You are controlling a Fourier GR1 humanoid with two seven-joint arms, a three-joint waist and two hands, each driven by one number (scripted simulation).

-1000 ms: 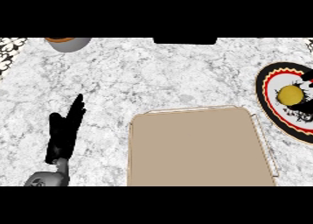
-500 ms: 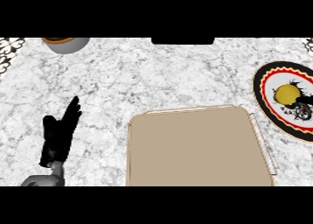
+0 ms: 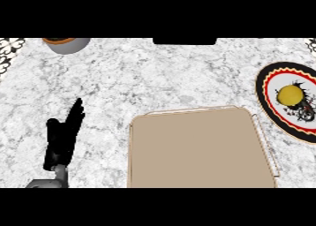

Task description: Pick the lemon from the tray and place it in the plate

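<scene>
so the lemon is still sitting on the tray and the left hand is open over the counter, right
Not quite. The head view shows the lemon lying on the plate at the right, not on the tray, which holds nothing. The rest stands: the left hand is open over the counter.

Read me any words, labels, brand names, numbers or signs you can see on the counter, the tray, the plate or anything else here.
There are none to read.
plate: only a patterned rim and a dark drawing beside the lemon, no letters.
tray: plain, no marking.
bowl at the far edge: no label.
counter: marble veining only.
</scene>
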